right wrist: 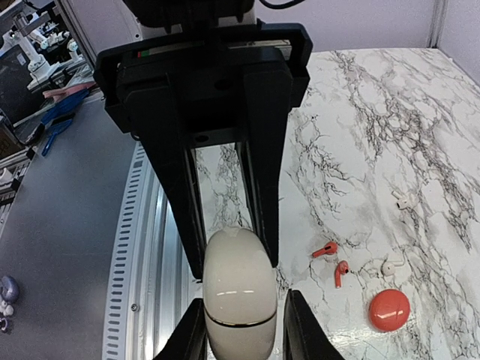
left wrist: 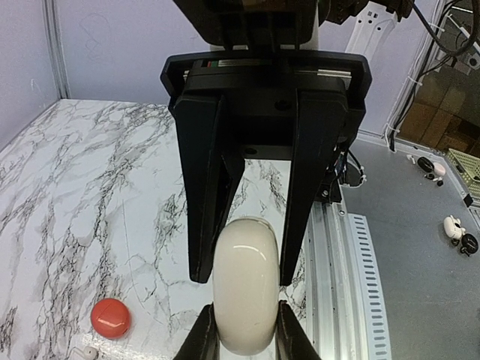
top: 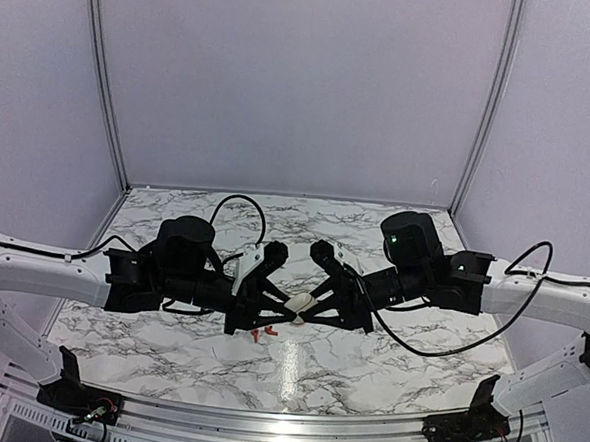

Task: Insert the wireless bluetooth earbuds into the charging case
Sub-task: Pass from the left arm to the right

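At centre, above the surface: both your arms meet over the charging case, which is lifted off the marble.
Left fingers: clenched on the near end of the case; you see them pressed to its sides.
Right fingers: flanking the case's opposite end; contact looks made, but you cannot tell if the grip is firm.
Case: shut, seam line visible in the right wrist view.
Earbuds: two red pieces lying on the surface, at 3 o'clock from the case in the right wrist view, beside a red charging case.
Step in hand: opening the case, judging by the two-handed hold.
Next move: you need one side steady while the other pries the lid.
Writing: none readable.
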Tool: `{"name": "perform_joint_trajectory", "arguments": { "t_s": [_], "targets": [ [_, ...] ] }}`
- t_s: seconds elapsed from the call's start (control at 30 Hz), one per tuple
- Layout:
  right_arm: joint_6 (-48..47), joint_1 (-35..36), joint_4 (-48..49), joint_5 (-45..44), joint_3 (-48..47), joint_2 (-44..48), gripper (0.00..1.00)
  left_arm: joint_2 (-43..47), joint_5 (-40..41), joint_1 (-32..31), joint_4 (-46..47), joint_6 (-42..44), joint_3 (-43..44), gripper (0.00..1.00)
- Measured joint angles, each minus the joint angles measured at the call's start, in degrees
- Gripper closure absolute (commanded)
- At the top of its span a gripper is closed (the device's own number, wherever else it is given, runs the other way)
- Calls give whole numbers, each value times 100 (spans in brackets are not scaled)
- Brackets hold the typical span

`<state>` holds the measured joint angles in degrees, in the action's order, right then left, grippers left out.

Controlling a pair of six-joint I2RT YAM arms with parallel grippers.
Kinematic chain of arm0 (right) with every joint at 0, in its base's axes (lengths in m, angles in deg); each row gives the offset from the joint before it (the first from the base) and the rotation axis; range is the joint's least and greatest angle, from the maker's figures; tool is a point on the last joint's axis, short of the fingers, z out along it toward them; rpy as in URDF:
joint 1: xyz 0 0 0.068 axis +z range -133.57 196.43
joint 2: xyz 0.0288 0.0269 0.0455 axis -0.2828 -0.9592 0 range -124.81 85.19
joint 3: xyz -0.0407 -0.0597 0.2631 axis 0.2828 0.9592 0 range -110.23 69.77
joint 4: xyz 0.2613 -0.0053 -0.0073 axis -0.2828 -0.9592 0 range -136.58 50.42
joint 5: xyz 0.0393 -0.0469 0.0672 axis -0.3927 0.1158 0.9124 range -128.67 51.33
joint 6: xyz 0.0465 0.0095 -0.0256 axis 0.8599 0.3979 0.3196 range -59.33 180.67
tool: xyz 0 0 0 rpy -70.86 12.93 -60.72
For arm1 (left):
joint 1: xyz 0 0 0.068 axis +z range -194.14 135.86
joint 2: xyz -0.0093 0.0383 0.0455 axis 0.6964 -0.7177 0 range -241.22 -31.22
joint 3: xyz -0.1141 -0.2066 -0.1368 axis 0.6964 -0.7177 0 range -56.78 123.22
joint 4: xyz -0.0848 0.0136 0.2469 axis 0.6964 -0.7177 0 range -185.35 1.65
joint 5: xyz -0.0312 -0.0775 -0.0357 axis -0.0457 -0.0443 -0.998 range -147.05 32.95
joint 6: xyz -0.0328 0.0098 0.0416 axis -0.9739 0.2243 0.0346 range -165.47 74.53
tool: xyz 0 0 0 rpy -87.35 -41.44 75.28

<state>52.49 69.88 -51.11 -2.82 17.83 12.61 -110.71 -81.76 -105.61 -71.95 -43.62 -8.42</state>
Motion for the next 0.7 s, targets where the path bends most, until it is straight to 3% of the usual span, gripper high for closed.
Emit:
{"name": "perform_joint_trajectory", "arguments": {
  "t_s": [0.17, 0.27, 0.33, 0.4, 0.53, 0.7],
  "targets": [
    [-42, 46, -20, 15, 0, -39, 88, -4, 61, -15, 0, 24, 0, 96],
    [-59, 48, -48, 31, 0, -39, 99, -13, 72, -26, -15, 76, 0, 74],
    [-59, 48, -79, 52, 0, -39, 100, -17, 105, -44, -28, 74, 0, 60],
    [-66, 50, -83, 46, 0, -39, 100, -17, 170, -52, -7, 66, 0, 54],
    [-63, 55, -94, -35, 0, -33, 100, -15, 319, -52, 4, 31, 0, 49],
    [-87, 59, -109, -162, 2, 17, 100, -9, 479, -52, 4, -50, 0, 50]
  ]
}}
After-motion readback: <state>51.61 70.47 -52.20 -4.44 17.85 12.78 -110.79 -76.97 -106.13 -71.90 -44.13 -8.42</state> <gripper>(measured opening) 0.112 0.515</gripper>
